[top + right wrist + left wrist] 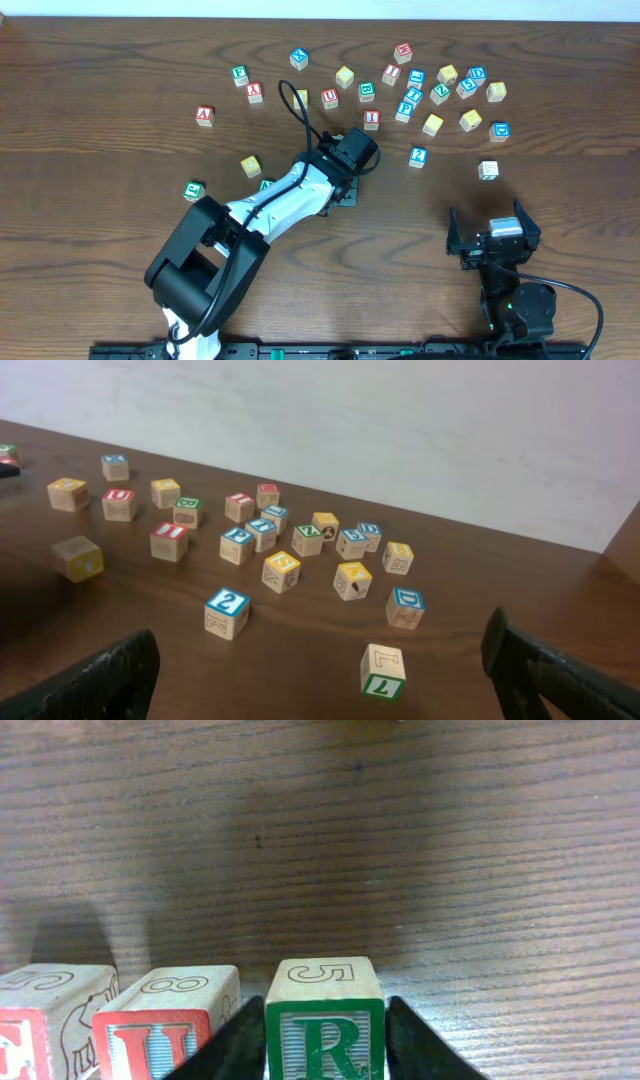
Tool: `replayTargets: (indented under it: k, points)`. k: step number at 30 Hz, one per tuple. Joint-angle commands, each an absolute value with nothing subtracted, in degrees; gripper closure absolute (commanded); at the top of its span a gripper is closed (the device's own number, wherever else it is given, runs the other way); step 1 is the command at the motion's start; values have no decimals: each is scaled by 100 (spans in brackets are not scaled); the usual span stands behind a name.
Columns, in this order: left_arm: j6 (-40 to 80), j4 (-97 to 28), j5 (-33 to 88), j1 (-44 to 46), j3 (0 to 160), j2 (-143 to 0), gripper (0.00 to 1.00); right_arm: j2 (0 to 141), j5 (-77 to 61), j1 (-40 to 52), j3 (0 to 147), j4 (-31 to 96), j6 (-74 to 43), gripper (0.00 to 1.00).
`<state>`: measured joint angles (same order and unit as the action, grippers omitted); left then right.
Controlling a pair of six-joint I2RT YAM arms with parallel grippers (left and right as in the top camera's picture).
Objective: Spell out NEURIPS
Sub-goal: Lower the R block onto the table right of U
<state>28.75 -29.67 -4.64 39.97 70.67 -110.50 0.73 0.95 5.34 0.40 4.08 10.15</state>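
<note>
From the left in the left wrist view, the row reads red E cube (35, 1030), red U cube (160, 1030) just beside it, then green R cube (325, 1030) next in line, upright with its letter facing the camera. The left gripper (325, 1008) straddles the R cube with a finger close against each side. Whether they press it or merely stand beside it I cannot tell from this angle.

The next letter would be the red I cube (371, 119). It sits beyond that gripper, toward the far edge and slightly right, among loose cubes (440, 85). Being a cube, it offers no long axis to favour. The left arm is nearer.

Far right, the right gripper (495, 238) hangs wide open and empty, well apart.
</note>
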Motion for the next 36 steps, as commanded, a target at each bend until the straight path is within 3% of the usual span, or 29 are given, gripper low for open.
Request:
replayTargets:
  k: [1,36]
  points:
    - [2838,-2969,-550,4021,7030,-11144,61,49,91,482,32,429,1055,1]
    - [2834,-3074,-539,4021,7063,-10934,55,49,91,482,32,427,1055,1]
